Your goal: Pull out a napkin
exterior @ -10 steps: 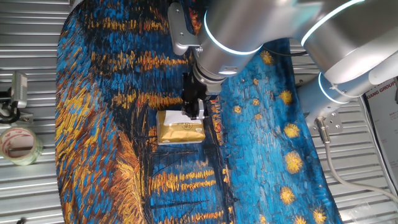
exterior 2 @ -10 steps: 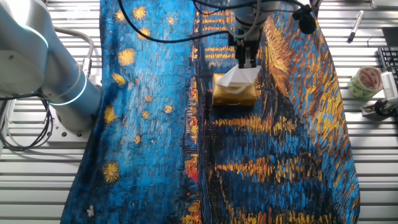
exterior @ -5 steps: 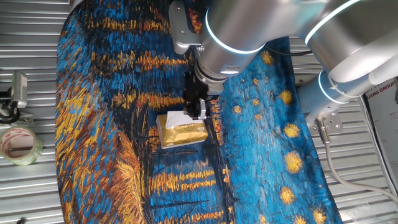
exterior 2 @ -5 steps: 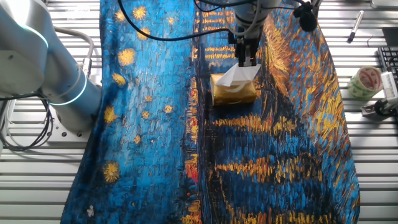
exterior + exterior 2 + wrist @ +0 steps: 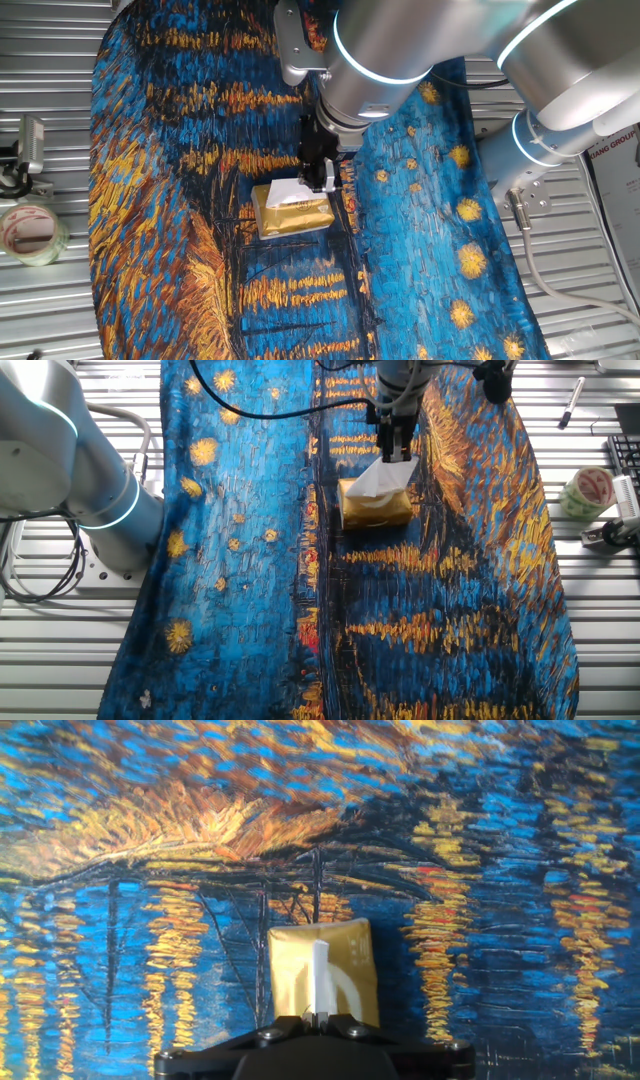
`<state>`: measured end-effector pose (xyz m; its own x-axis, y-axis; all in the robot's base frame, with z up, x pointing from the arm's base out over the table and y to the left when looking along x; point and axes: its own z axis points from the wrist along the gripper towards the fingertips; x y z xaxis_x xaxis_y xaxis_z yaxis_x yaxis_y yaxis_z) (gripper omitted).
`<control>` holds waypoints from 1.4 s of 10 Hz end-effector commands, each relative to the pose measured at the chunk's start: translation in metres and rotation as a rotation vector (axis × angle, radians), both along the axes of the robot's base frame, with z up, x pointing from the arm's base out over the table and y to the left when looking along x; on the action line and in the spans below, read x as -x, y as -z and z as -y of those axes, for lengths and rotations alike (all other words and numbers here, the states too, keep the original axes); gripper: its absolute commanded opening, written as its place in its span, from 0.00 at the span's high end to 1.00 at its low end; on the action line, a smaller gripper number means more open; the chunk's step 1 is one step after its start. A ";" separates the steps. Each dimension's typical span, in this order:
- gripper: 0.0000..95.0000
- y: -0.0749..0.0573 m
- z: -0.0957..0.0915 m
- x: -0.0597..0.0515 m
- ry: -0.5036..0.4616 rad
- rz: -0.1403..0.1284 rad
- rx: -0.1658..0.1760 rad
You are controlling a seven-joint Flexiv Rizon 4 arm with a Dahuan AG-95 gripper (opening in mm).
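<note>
One white napkin (image 5: 380, 478) rises in a taut peak out of the top of the gold tissue pack (image 5: 377, 508), its upper tip pinched between the jaws of the gripper (image 5: 394, 454) — they are closed tight on it, with only a thin white strip showing in the hand view. Both pack and napkin sit near the middle of the bench, on the blue-and-gold painted cloth (image 5: 180, 120), with a roll of tape (image 5: 30, 232) lying off the cloth on the slatted metal — well apart from the pack.

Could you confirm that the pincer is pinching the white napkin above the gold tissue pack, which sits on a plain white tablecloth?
Not quite: the cloth is a blue and gold painted print, as both fixed views show. The rest holds: the pincer pinches the white napkin above the gold tissue pack.
</note>
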<state>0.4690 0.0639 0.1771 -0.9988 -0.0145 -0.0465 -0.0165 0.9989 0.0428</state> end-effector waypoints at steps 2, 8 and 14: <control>1.00 -0.001 -0.001 0.000 0.001 0.002 -0.003; 1.00 -0.005 -0.004 0.002 0.006 -0.004 -0.004; 1.00 -0.009 -0.004 0.003 0.004 -0.008 -0.007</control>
